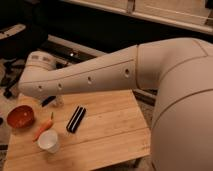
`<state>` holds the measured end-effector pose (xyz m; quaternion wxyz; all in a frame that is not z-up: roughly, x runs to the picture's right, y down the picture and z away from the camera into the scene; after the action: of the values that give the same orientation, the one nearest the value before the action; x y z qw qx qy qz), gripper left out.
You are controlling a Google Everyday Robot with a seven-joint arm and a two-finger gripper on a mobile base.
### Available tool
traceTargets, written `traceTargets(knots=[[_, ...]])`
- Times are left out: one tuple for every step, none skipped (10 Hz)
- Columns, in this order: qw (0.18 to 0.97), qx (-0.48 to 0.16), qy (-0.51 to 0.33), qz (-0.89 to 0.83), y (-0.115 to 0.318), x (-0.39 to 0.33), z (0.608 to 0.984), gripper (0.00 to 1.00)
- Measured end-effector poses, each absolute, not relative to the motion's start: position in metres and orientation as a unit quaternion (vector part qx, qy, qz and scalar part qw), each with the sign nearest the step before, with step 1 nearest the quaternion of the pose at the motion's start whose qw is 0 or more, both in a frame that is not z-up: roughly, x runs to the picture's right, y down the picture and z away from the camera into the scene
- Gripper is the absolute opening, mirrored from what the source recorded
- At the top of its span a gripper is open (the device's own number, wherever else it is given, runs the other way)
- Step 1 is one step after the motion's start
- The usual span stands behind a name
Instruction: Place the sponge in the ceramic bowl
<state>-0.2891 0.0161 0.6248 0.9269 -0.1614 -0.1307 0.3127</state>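
One ceramic bowl point(21, 116) at table point(115, 127) left edge, carrot point(43, 129) and white cup point(48, 141) beside. Gripper point(48, 101) pressed together, mostly hidden under arm, near far-left edge.

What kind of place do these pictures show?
Likely an office or lab: a wooden table carrying a ceramic bowl and white cup, with an office chair beyond. The end effector, mostly hidden under the arm, sits near the table's far left corner.
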Motion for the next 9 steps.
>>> traceTargets(knots=[[0.929,-0.165,-0.141,0.298,0.018,-0.308,0.62,0.0],[0.929,-0.17,-0.161,0.285,0.015,-0.335,0.618,0.0],[0.928,-0.171,-0.173,0.282,0.008,-0.348,0.622,0.0],[0.926,-0.172,-0.185,0.28,0.0,-0.362,0.631,0.0],[0.925,-0.174,-0.195,0.277,-0.007,-0.376,0.641,0.0],[0.924,-0.177,-0.201,0.275,-0.011,-0.389,0.654,0.0],[0.923,-0.181,-0.204,0.27,-0.013,-0.401,0.666,0.0],[0.923,-0.189,-0.203,0.265,-0.01,-0.412,0.682,0.0],[0.924,-0.197,-0.2,0.26,-0.004,-0.42,0.696,0.0]])
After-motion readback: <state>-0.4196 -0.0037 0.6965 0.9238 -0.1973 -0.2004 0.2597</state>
